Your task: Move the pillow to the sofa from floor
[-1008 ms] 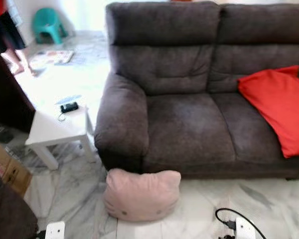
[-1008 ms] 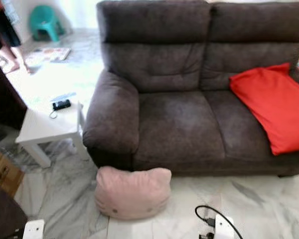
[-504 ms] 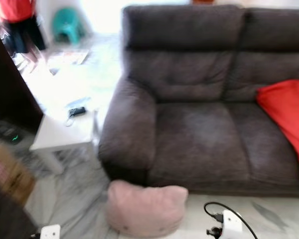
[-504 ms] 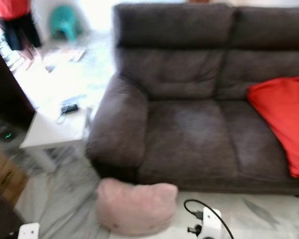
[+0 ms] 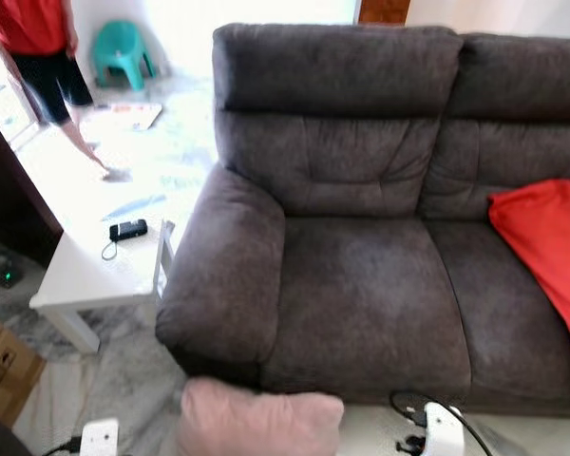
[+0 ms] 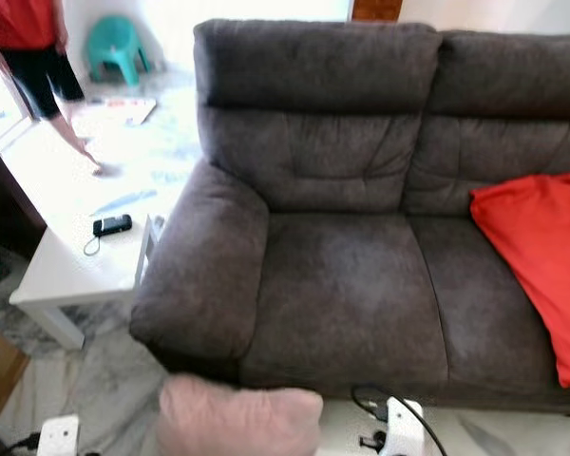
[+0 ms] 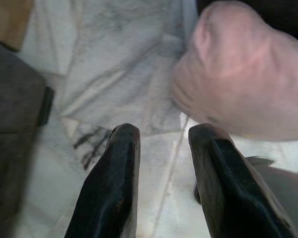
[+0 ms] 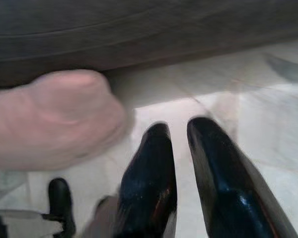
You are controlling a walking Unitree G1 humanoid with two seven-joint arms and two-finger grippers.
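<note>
From the head views, the pink pillow (image 5: pixel 259 420) lay on the floor (image 5: pixel 123 366) against the sofa (image 5: pixel 361 294) front. In the wrist views, left gripper (image 7: pixel 161 136) and right gripper (image 8: pixel 179 130) flanked it, jaws parted and holding nothing. Both would best close in on opposite sides before lifting.

— Where are the arms?
— Both held low, wrists angled down: left gripper (image 7: pixel 159 136) with fingers parted, holding nothing.
— And the other?
— Right gripper (image 8: pixel 181 130), fingers a narrow gap apart, likewise holding nothing.
</note>
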